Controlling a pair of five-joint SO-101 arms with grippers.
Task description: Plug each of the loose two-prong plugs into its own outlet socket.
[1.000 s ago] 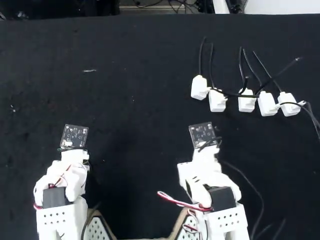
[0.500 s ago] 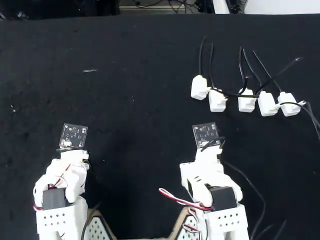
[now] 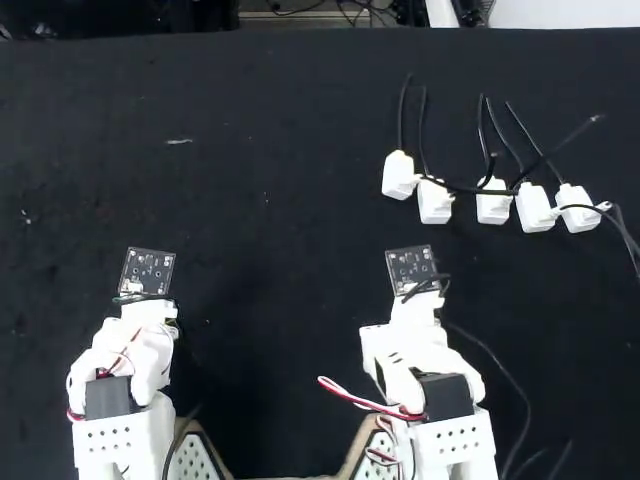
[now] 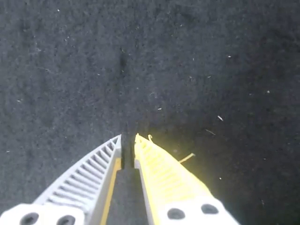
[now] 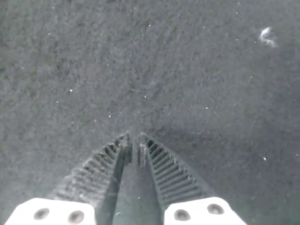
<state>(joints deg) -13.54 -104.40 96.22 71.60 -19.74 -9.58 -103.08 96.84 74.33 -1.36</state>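
Several white plug and socket blocks (image 3: 494, 201) with black cords lie in a row on the black cloth at the far right; the two leftmost blocks sit slightly apart from the others. I cannot tell which are plugs and which are sockets. The left arm (image 3: 130, 350) is folded back at the near left, the right arm (image 3: 415, 340) at the near middle, both well short of the blocks. My left gripper (image 4: 127, 138) is shut and holds nothing, its yellow finger (image 4: 159, 173) against the white one. My right gripper (image 5: 133, 139) is shut just above bare cloth.
Black cords (image 3: 520, 130) run from the blocks toward the table's far edge and off to the right (image 3: 625, 235). Another cable (image 3: 495, 365) trails beside the right arm's base. A small light speck (image 3: 178, 142) lies at the far left. The table (image 3: 250, 180) is otherwise bare black cloth.
The right arm's wrist has shifted slightly to the right. The left arm and the blocks have not moved.
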